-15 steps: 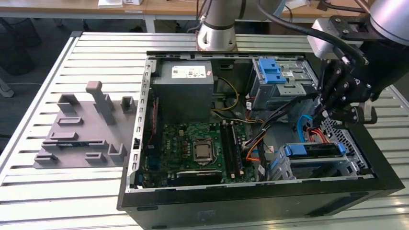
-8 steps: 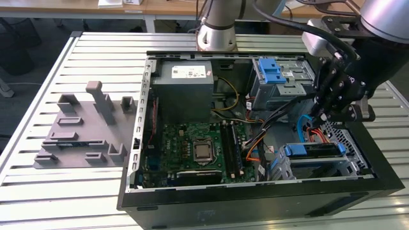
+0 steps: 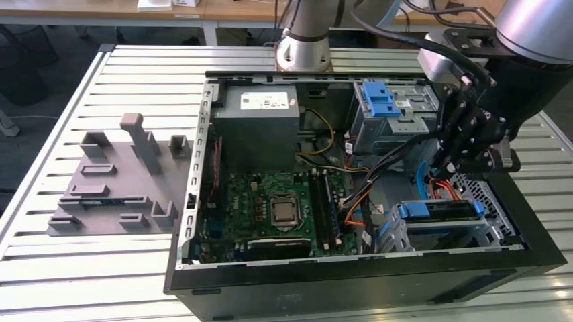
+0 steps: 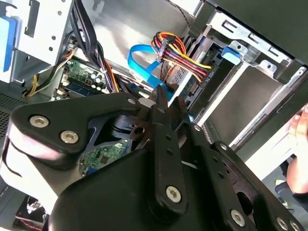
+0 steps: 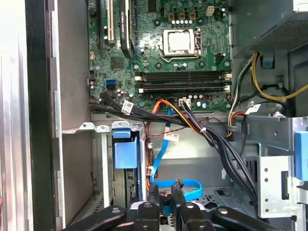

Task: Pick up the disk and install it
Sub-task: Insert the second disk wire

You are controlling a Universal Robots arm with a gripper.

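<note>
The disk [image 3: 441,210] sits in the lower drive cage [image 3: 494,231] of the open computer case, at the exterior view's right. It stands on its edge, with its blue carrier [image 5: 126,153] facing the motherboard. My gripper [image 3: 447,163] hangs just above and behind the disk, inside the case. In both wrist views its two fingers stand close together on a blue flat data cable [image 5: 185,185], which loops beside the disk. The cable [image 4: 144,60] runs down into the fingertips [image 4: 159,97] of the gripper [image 4: 167,100]. Most of the disk's body is hidden in the cage.
The motherboard [image 3: 278,204] and grey power supply [image 3: 259,114] fill the case's middle. An upper drive cage with a blue latch [image 3: 380,100] stands behind my gripper. Black and orange cable bundles [image 5: 202,130] cross nearby. A grey fixture plate [image 3: 117,184] lies on the slatted table. A person's hand [image 4: 301,126] is outside the case.
</note>
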